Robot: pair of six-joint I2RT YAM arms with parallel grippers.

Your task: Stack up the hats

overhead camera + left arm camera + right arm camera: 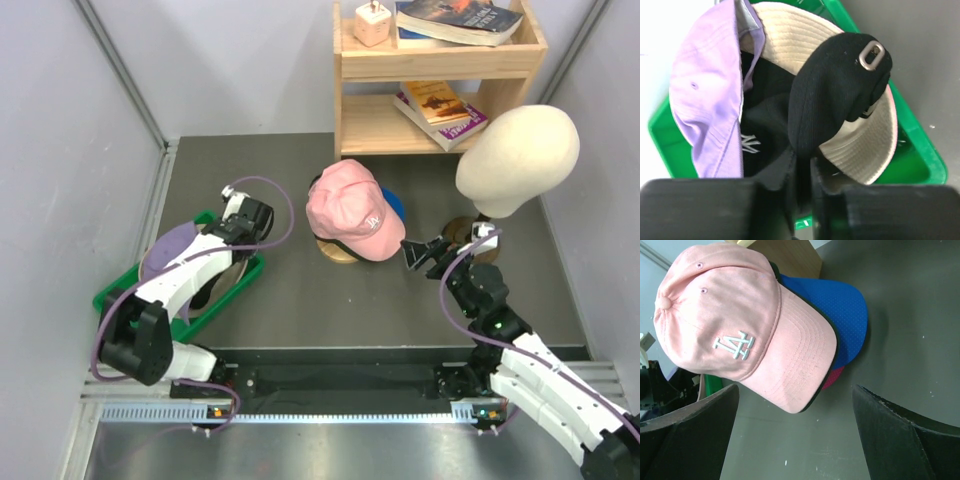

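Note:
A pale pink cap (350, 205) (740, 320) tops a stack at the table's middle. A blue brim (396, 206) (840, 315) and a bright pink brim (833, 380) poke out beneath it. In the green bin (110, 295) (920, 160) lie a lavender cap (170, 245) (705, 85), a black cap (835, 85) with a white logo, and a hat with a cream ribbed brim (860, 150). My left gripper (222, 270) (802, 165) is down in the bin, shut on the black cap's fabric. My right gripper (420, 252) (795, 395) stands open just right of the stack, holding nothing.
The stack rests on a round wooden stand (338, 252). A cream mannequin head (520, 160) stands at the right behind my right gripper. A wooden shelf (440, 80) with books sits at the back. Grey walls close in on both sides.

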